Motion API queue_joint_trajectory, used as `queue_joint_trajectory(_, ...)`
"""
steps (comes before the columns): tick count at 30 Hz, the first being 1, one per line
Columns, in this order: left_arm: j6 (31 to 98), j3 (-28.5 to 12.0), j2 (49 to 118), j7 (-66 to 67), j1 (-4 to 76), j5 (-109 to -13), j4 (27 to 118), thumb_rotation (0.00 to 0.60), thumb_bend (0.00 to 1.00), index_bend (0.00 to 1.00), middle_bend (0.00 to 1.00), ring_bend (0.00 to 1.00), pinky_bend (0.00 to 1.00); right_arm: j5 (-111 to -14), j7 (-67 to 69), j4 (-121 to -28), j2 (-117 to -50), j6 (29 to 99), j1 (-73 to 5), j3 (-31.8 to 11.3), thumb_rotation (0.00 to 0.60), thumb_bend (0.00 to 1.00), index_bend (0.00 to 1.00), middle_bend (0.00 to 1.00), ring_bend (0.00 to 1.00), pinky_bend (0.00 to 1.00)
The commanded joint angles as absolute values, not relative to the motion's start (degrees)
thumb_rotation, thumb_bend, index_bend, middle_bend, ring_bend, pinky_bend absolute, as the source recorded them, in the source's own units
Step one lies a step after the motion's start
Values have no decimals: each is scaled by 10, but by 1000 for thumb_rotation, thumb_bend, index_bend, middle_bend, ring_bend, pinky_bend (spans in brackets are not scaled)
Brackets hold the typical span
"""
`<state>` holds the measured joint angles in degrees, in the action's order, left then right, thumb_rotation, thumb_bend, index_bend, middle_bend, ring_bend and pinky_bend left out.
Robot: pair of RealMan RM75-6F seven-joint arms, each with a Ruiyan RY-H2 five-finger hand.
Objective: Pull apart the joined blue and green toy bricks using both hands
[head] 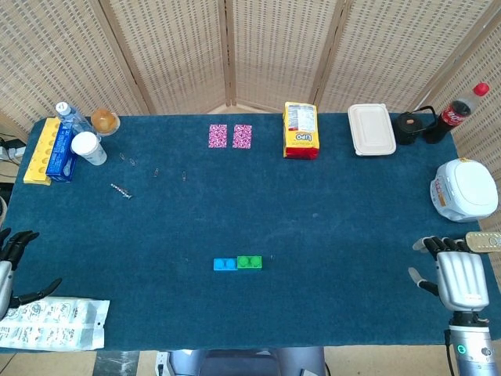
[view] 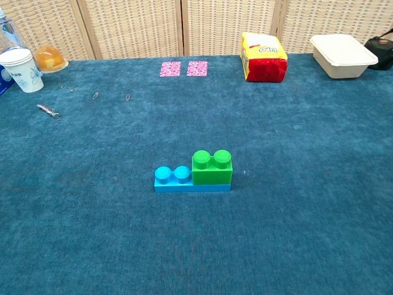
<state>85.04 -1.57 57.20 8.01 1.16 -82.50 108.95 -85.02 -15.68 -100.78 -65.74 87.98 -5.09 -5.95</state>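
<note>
A green brick (view: 212,168) sits on the right half of a longer blue brick (view: 174,178), and the joined pair lies on the blue cloth near the table's front middle. The head view shows the same blue brick (head: 225,264) and green brick (head: 250,262). My right hand (head: 458,276) hovers at the table's front right corner, fingers spread, holding nothing. At the front left edge only part of my left hand (head: 11,266) shows, its fingers apart and empty. Both hands are far from the bricks. Neither hand appears in the chest view.
A printed white pouch lies at the front left by my left hand. At the back stand a yellow snack bag (head: 300,130), a white box (head: 371,129), two pink cards (head: 230,135), a cup (head: 87,146) and bottles. A white plastic tub sits at right.
</note>
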Motion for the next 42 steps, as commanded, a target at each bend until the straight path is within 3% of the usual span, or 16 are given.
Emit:
queue_joint_trajectory(1,799,-15,566,82,42,-824,1098,395,190,305,263,148,259,-852,-152,-1006,-655,881,-49,-58,600,242,453,481,441,382)
queue_joint_trajectory(7,723,-24,560,133,100,-830,1126,396,193,336,307,199,340,-860,-141,-1001,-655,883,-45,-52,600,242,453,481,441,382)
queue_joint_trajectory(13,677,-43,587,226,152,-818,1153,402,268,397,322,210,341,-866,-131,-996,-656,887,-43,-50,600,242,453,481,441,383)
queue_joint_trajectory(22,623,-78,677,384,236,-731,1163,422,279,415,322,210,294,-876,-114,-992,-650,901,-37,-50,600,242,453,481,438,383)
queue_joint_trajectory(32,598,-94,799,525,328,-577,1145,432,278,416,322,210,235,-882,-96,-988,-640,916,-26,-49,600,242,453,481,438,383)
queue_joint_trajectory(42,600,-92,892,585,403,-486,1082,429,261,416,322,192,202,-876,-91,-989,-629,925,-17,-52,600,241,453,481,438,384)
